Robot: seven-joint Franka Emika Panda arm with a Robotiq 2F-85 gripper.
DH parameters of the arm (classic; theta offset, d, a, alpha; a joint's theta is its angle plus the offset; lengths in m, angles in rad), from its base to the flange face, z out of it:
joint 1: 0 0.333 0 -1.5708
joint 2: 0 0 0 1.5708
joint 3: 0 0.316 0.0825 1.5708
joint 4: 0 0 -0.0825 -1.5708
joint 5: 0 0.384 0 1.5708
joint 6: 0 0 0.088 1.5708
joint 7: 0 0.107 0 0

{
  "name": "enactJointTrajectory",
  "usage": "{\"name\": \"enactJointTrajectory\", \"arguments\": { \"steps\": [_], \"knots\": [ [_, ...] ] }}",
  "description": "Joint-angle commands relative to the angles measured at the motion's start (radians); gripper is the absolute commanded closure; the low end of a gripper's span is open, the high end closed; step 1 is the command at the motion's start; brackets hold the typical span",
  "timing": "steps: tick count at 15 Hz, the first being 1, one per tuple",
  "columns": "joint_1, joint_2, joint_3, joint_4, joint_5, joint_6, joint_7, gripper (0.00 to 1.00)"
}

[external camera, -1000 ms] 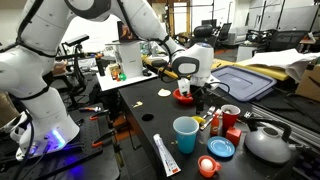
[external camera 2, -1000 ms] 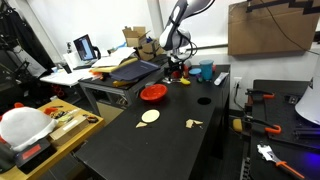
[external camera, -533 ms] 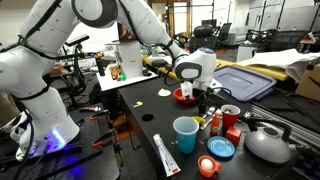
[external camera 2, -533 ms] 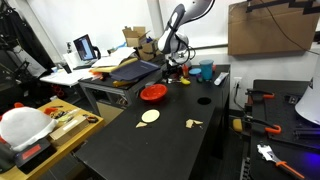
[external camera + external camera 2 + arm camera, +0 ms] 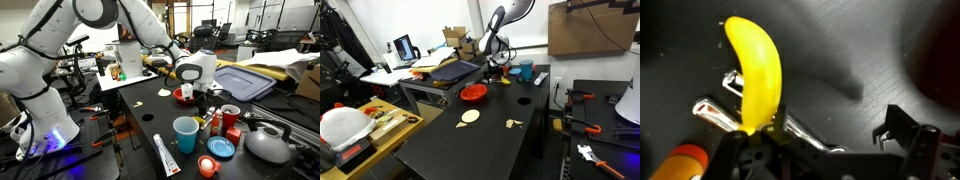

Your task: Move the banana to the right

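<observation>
In the wrist view the small yellow banana point(image 5: 754, 72) lies on the black table, its near end resting against my left finger. A shiny metal utensil point(image 5: 720, 108) lies under it. My gripper point(image 5: 820, 125) is open; the wide gap between the fingers holds nothing and the right finger stands far from the banana. In both exterior views the gripper point(image 5: 204, 92) point(image 5: 497, 72) is low over the table beside the red bowl point(image 5: 183, 97). The banana is small but visible in those views.
A blue cup point(image 5: 185, 134), a white toothpaste tube point(image 5: 166, 156), a blue lid point(image 5: 221, 148), a red cup point(image 5: 230, 115) and a grey kettle point(image 5: 268, 144) crowd the table end. The red bowl point(image 5: 472, 93) and a beige disc point(image 5: 469, 116) also lie on it.
The arm has shifted slightly to the right and lower over the table by the red bowl. The other objects have not moved.
</observation>
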Motion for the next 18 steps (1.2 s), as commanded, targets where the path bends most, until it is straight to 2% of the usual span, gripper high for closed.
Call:
{"name": "enactJointTrajectory", "arguments": {
  "steps": [1, 6, 13, 15, 18],
  "knots": [
    [0.039, -0.037, -0.029, -0.022, -0.022, -0.042, 0.057, 0.0],
    [0.102, -0.058, -0.089, -0.062, -0.07, -0.078, 0.158, 0.0],
    [0.201, -0.1, -0.242, -0.164, -0.195, -0.044, 0.359, 0.0],
    [0.201, -0.117, -0.248, -0.186, -0.208, -0.056, 0.363, 0.0],
    [0.175, -0.158, -0.207, -0.221, -0.18, -0.058, 0.317, 0.0]
  ]
}}
